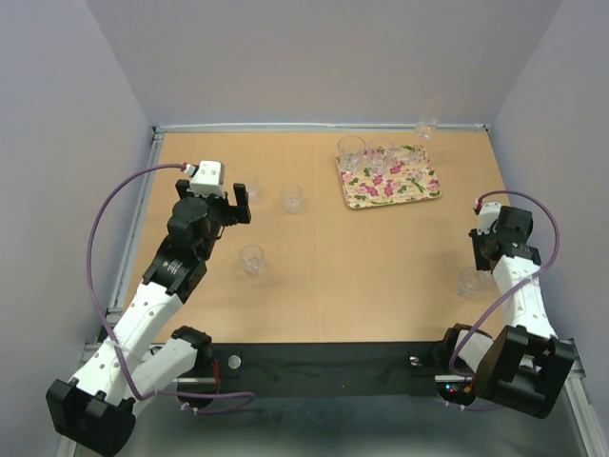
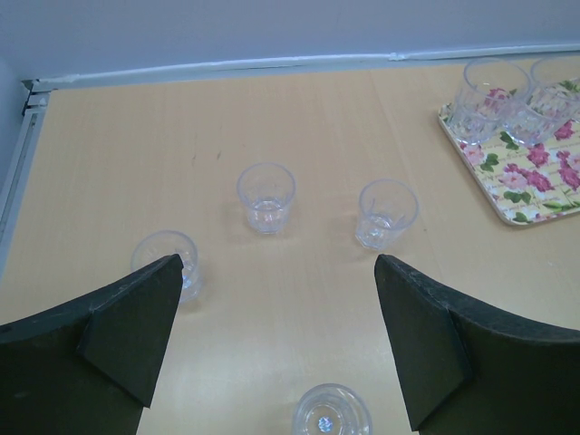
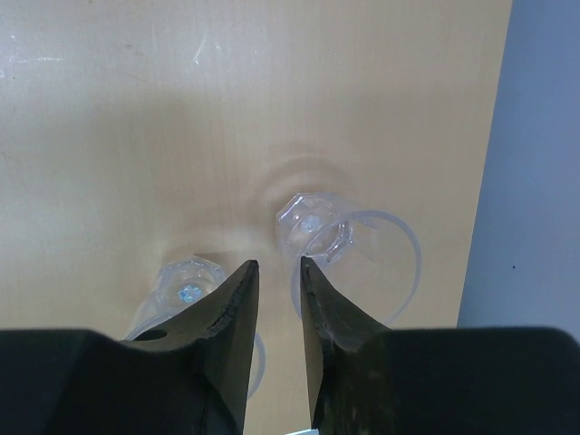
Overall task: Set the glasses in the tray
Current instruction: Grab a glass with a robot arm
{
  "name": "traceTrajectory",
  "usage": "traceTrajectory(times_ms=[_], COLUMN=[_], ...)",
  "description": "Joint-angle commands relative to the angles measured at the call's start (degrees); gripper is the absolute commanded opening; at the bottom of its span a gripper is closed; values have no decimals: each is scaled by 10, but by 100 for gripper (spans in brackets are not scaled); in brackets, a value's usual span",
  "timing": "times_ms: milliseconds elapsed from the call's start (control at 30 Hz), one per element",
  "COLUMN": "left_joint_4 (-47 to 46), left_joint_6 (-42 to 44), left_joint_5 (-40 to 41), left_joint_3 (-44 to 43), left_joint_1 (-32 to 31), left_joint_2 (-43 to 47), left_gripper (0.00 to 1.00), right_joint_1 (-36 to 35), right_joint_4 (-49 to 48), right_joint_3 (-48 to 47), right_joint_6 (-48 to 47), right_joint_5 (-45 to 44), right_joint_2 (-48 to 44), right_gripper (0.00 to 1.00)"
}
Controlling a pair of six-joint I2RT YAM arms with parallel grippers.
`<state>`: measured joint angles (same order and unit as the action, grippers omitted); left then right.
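Glasses point(image 1: 351, 148): three stand on the tray point(image 1: 400, 186) along its far edge and one just past its far-right corner. Four are loose on the counter point(image 1: 362, 267) well left of the tray, and two sit near-right of it under your right hand point(image 3: 277, 265). They're thin, clear, slick and breakable. My call is to pinch the wall at the rim with a light squeeze. Right hand shows only a slit, at one rim; can't tell if it grips. Left hand point(image 2: 277, 272) gapes wide, empty.
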<state>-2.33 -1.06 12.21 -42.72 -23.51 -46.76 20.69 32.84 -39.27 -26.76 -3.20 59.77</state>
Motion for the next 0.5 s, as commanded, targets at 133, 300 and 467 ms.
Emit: traceTrajectory(times_ms=[133, 300, 467], left_joint_4=[-26, -25, -25], left_joint_6=[2, 2, 1], left_joint_5=[-3, -3, -4], left_joint_3=[6, 6, 7], left_joint_1=[1, 1, 1], left_joint_2=[4, 7, 7], left_gripper=[99, 99, 99], right_joint_1=[5, 8, 15], right_joint_4=[-14, -16, -19], right_joint_3=[13, 17, 16], right_joint_6=[5, 2, 4], right_joint_5=[-17, -18, -12], right_joint_2=[-27, -19, -11], right_gripper=[31, 32, 31])
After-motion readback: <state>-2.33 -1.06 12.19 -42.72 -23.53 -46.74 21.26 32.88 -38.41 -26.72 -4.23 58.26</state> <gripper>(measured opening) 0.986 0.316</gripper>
